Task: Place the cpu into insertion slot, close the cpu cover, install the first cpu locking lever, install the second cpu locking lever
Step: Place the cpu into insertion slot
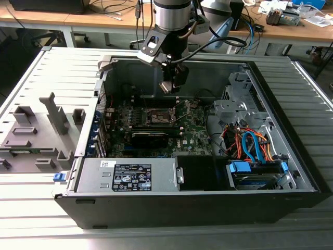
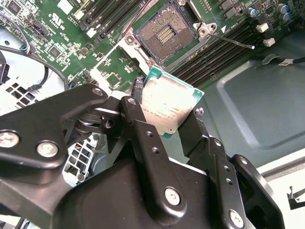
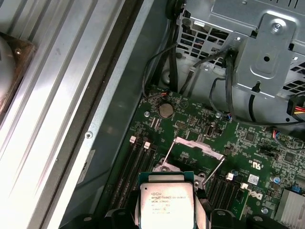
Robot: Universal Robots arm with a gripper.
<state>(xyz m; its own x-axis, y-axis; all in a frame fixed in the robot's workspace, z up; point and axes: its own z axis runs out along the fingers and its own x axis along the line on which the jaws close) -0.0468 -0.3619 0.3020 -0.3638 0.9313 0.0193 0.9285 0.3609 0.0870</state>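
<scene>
The arm reaches down from above into an open computer case, its wrist bent so the claw hangs over the far half of the green board. The claw is clamped on the cpu: in the second wrist view two black fingers press on opposite edges of the chip, which sits tilted between them. The cpu is in the air, above and just beside the slot, not touching it.

The slot lies bare, its square bed of fine gold contacts showing. In the first wrist view the cover, a thin silvery frame, stands tipped up on the far side of the cpu. A thin wire lever sticks out loose beside the slot.

The case lies on its side on a ribbed metal table. Inside, along the near wall, sits a grey power supply box; toward the exterior view's right are orange and blue cables and a pierced sheet-metal drive cage. A round coin battery sits on the board.

The cpu is flat and square, with a dull, scuffed silver top and a green rim
</scene>
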